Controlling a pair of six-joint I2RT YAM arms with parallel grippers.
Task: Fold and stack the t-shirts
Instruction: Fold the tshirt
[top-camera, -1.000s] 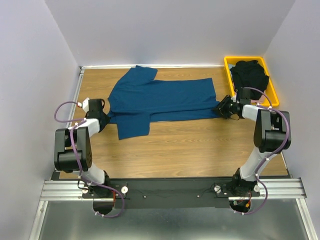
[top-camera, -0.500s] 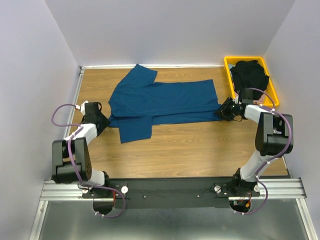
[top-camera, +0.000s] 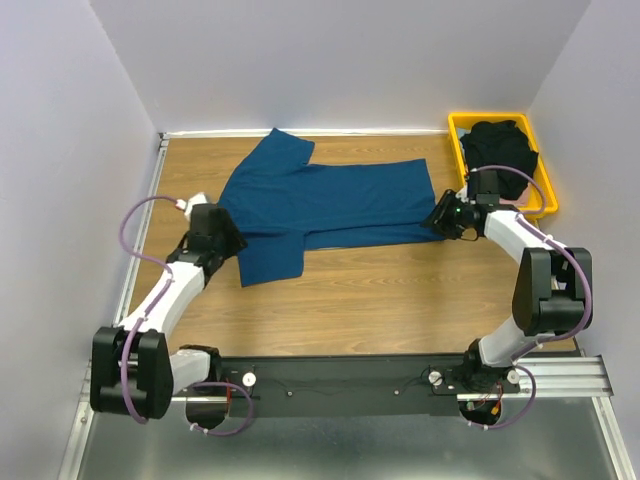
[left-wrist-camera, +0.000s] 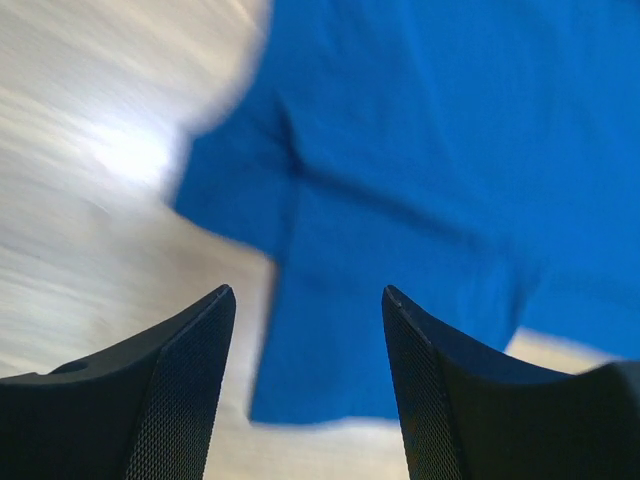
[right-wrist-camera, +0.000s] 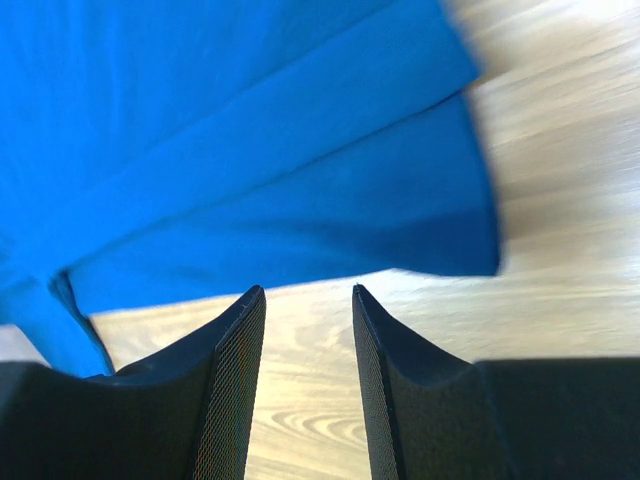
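Right fingers (right-wrist-camera: 232, 390) — yellow tray (top-camera: 488, 116) close behind

Finding: I can read no text, label, brand, number or sign in any view. The blue t-shirt (top-camera: 330, 200) on the desk (top-camera: 400, 290) shows only plain cloth on its upturned face, and both of my wrist views are too blurred to show fine print.
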